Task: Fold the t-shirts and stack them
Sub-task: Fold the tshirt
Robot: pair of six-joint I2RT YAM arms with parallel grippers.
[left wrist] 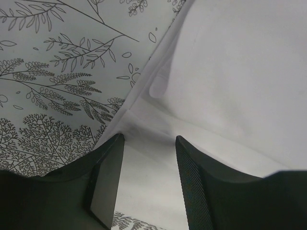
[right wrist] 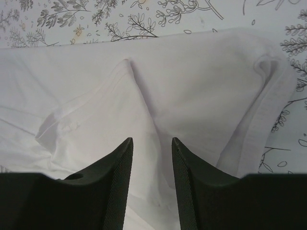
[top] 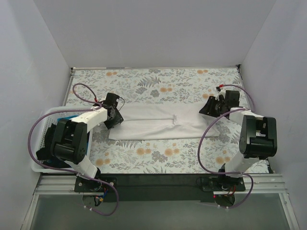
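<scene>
Left gripper (top: 113, 117): jaws apart, straddling the left end of the white t-shirt (top: 158, 125). Right gripper (top: 211, 106): jaws apart over its right end. Shirt mid floral tablecloth (top: 153, 81), long axis left edge to right edge. Each arm nearest its own end.

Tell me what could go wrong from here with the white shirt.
1. The left gripper stands open right at the edge of the white t-shirt, beside the tablecloth; closing could miss layers or pinch the tablecloth too.
2. The right gripper is open over a loose folded flap; it may catch only that top layer and pull the fold apart.
</scene>
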